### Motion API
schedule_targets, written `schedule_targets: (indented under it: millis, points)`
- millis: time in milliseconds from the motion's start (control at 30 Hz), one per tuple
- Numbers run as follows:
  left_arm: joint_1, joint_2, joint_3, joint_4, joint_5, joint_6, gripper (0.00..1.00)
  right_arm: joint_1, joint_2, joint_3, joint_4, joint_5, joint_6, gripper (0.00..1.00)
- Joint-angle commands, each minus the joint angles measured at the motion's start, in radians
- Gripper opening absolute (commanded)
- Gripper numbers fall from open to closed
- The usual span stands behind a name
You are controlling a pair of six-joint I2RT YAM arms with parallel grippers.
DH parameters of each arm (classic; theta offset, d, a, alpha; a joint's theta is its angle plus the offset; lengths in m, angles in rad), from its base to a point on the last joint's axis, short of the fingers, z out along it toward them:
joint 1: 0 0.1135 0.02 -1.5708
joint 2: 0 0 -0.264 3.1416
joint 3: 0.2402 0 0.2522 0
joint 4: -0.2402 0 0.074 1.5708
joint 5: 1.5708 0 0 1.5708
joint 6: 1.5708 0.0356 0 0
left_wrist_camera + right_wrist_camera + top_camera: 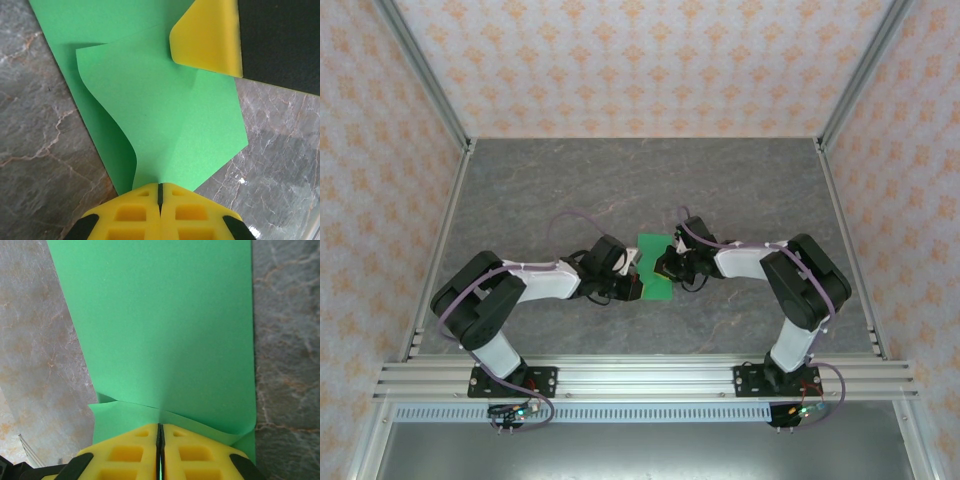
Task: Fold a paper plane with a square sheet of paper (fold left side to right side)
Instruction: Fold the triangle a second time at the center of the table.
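Observation:
The square sheet of paper (654, 262) is bright green and lies mid-table between the two grippers, partly folded over itself. In the left wrist view a raised, curling flap of the sheet (165, 105) runs into my left gripper (160, 186), whose yellow jaws are shut on its edge. A yellow fingertip (207, 37) of the right gripper rests at the flap's far corner. In the right wrist view my right gripper (160, 426) is shut on a lifted layer of the sheet (165, 315), which bows over the flat layer beneath. From above, the left gripper (634, 286) and right gripper (666, 263) meet at the paper.
The grey marbled tabletop (620, 190) spreads out all round the paper. Aluminium frame rails (640, 378) run along the near edge and up both sides, with patterned walls beyond. The arms' elbows (480, 300) sit near the side rails.

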Motion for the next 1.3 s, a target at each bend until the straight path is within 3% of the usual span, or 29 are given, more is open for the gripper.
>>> schedule_targets:
  millis: [0, 533, 767, 1267]
  points:
    - [0.006, 0.004, -0.008, -0.028, -0.048, 0.010, 0.03, -0.002, 0.035, 0.004, -0.078, 0.046, -0.026, 0.11]
    - [0.006, 0.035, -0.058, 0.011, -0.046, -0.004, 0.00, 0.042, -0.158, -0.014, -0.051, 0.025, -0.078, 0.12]
    - [0.006, 0.032, -0.057, 0.008, -0.049, -0.003, 0.00, 0.114, -0.138, -0.052, 0.042, 0.057, 0.007, 0.11]
    - [0.006, 0.030, -0.050, -0.004, -0.052, -0.002, 0.00, 0.144, -0.074, -0.074, 0.097, 0.069, 0.039, 0.11]
